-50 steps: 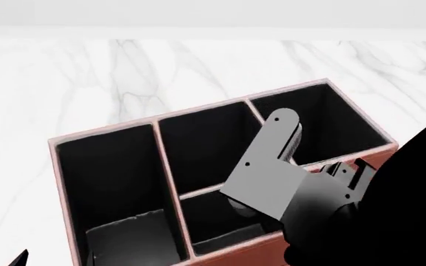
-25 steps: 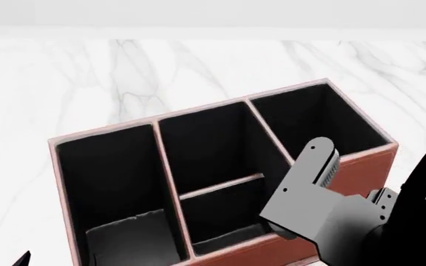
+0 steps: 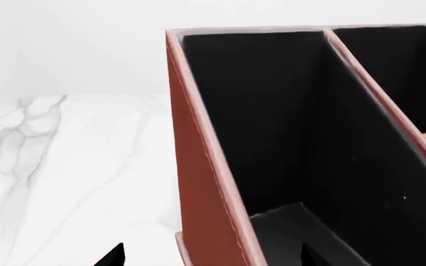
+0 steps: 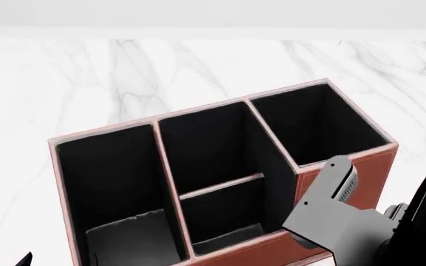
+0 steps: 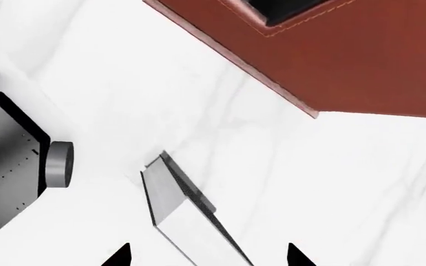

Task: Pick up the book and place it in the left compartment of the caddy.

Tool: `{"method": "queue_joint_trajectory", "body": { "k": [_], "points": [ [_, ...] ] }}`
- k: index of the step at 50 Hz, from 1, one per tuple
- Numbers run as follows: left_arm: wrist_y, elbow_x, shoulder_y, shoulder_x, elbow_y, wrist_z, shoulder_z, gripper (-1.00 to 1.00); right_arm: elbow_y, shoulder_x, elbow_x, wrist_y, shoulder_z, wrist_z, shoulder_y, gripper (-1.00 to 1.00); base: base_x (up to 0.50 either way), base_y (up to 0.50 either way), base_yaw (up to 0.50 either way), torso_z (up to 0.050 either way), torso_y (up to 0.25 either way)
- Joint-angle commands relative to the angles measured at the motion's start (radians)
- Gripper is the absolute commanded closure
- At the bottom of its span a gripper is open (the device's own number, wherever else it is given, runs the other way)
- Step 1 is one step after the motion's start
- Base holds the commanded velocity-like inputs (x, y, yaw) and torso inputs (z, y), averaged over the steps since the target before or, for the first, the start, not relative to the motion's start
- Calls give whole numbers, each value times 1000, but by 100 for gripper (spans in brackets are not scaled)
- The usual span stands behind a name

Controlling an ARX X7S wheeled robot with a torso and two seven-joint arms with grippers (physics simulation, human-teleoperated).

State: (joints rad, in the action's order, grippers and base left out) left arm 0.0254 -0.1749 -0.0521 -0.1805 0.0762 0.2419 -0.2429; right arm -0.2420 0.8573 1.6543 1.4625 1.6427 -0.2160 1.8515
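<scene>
From the head camera I see the caddy [image 4: 346, 166] sitting at an angle on the white marble table [image 4: 198, 66], its reddish-brown walls edged with a pale rim and its 4 bays lined in black. The left compartment [image 4: 106, 172] is the wide bay on my left. The middle section is split into 2 by a divider [image 4: 221, 185], and the end bay [image 4: 313, 122] lies on my right.

The left compartment is empty. Its bare floor shows as a dark grey-black patch against the lining. The left wrist camera looks down into the same bay and shows only the bare floor at the bottom, with the caddy's outer wall running just beside it.

The left gripper [image 3: 213, 257] has its 2 black tips apart at the frame edge, one over the table outside the caddy and one over the bay, clamped on nothing. In the head view only a sliver of it shows at the lower left corner.

My right arm [image 4: 331, 216] sits in front of the caddy's near right corner, outside the box. In the right wrist view the right gripper [image 5: 207, 256] has its tips spread apart, and they hold nothing. The caddy's brown outer wall fills the far corner of that view, and a grey block [image 5: 179, 213] I cannot identify lies near the tips
</scene>
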Motion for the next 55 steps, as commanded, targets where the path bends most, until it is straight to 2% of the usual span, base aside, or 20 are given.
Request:
{"method": "queue_joint_trajectory", "body": {
  "k": [1,17,27,45,46,55],
  "points": [
    [3,-5,1,-5,-2,6,-5,-100,18,-6,-79,-52,29,49,-42,-100,0,0,0,0,0],
    [5,-15,-4,-10,1,12,-9,-100,49,-18,-151,-120,80,120,-148,-100,0,0,0,0,0],
    [3,-22,-3,-15,-6,16,-12,-100,134,-12,-161,-93,116,66,-177,-100,0,0,0,0,0],
    [1,-26,-3,-20,-14,26,-22,-100,162,-7,-232,-163,152,115,-242,-100,0,0,0,0,0],
    [2,-26,-3,-21,-15,27,-22,-100,156,-7,-238,-166,154,117,-243,100,0,0,0,0,0],
    [2,-30,0,-24,-22,31,-26,-100,147,-15,-264,-199,158,145,-253,100,0,0,0,0,0]
  ]
}}
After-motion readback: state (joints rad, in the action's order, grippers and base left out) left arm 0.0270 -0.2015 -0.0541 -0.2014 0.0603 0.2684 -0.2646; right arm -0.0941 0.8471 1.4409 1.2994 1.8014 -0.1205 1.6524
